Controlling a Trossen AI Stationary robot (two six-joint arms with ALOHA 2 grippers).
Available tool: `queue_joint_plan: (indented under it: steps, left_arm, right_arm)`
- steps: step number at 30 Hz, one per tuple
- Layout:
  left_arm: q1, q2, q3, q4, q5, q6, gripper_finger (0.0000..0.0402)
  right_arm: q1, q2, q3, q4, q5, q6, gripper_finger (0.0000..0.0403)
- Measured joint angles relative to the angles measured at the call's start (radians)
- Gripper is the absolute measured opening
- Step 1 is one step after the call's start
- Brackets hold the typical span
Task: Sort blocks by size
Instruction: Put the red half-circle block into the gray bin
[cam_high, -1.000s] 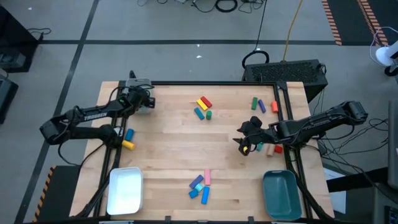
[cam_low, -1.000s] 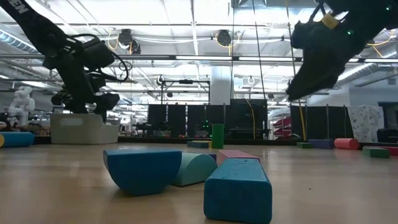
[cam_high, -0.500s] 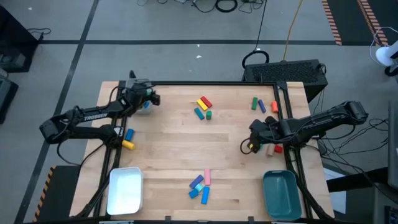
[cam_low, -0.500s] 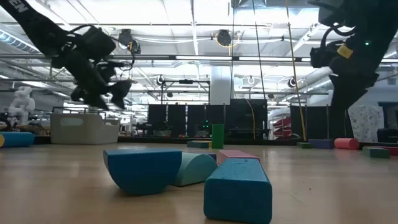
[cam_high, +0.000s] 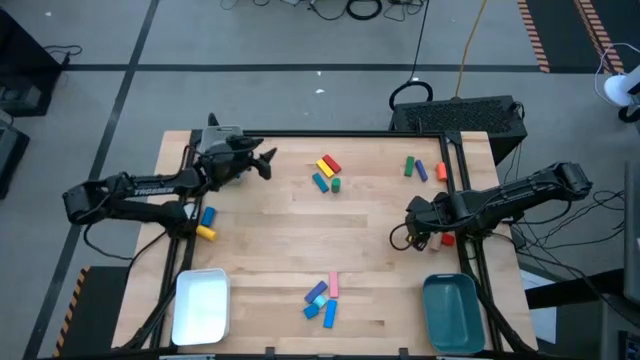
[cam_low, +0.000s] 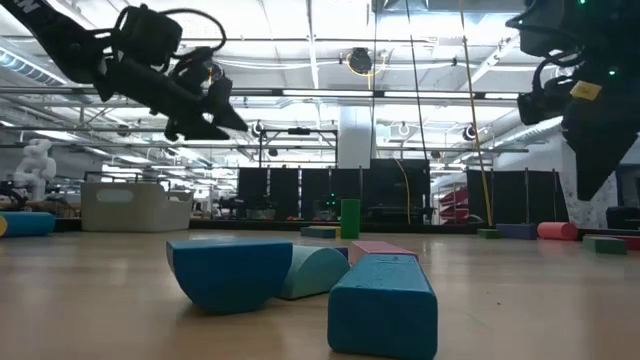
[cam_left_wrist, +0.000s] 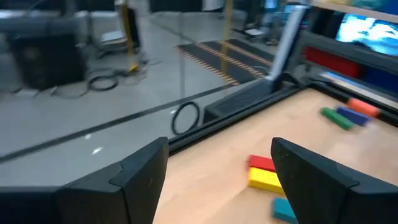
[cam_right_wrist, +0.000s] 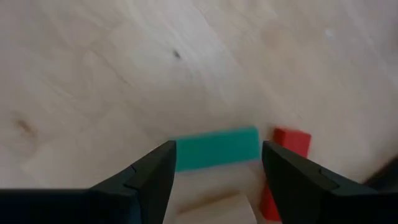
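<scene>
HIGH: left gripper (cam_high: 268, 161) open, empty, left of yellow block (cam_high: 325, 166); right gripper (cam_high: 408, 238) open above green block, red block (cam_high: 447, 239) beside | RIGHT WRIST: green block (cam_right_wrist: 216, 148) between fingers; descend straight, centre it, avoid red | CHANGE: left gripper has swung toward yellow block; right has dropped

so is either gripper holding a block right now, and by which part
Neither holds anything. The left gripper is open and empty above the table's far left. The right gripper is open over a teal rectangular block and a red block, gripping neither.
</scene>
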Motion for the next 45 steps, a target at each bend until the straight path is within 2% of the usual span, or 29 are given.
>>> queue_joint_plan:
  steps: [9, 15, 29, 34, 40, 45]
  left_arm:
    - [-0.157, 0.000, 0.000, 0.074, 0.009, 0.156, 0.0286]
    - [-0.239, 0.000, 0.000, 0.098, 0.065, 0.264, 0.0286]
    - [-0.287, 0.000, 0.000, 0.147, 0.075, 0.293, 0.0286]
    - [-0.287, 0.000, 0.000, 0.160, 0.075, 0.294, 0.0286]
    - [-0.287, 0.000, 0.000, 0.172, 0.074, 0.314, 0.0286]
    - [-0.287, 0.000, 0.000, 0.172, 0.074, 0.317, 0.0286]
  right_arm:
    - [0.000, 0.000, 0.000, -0.088, -0.007, 0.062, 0.0222]
    - [-0.001, 0.000, 0.000, -0.097, -0.158, 0.053, 0.0222]
    - [0.000, 0.020, 0.000, -0.095, -0.279, -0.054, 0.0222]
    - [0.000, 0.093, 0.001, -0.094, -0.363, -0.131, 0.0222]
    - [-0.015, 0.248, 0.002, -0.100, -0.446, -0.189, 0.0222]
    - [-0.030, 0.383, 0.028, -0.129, -0.464, -0.197, 0.0222]
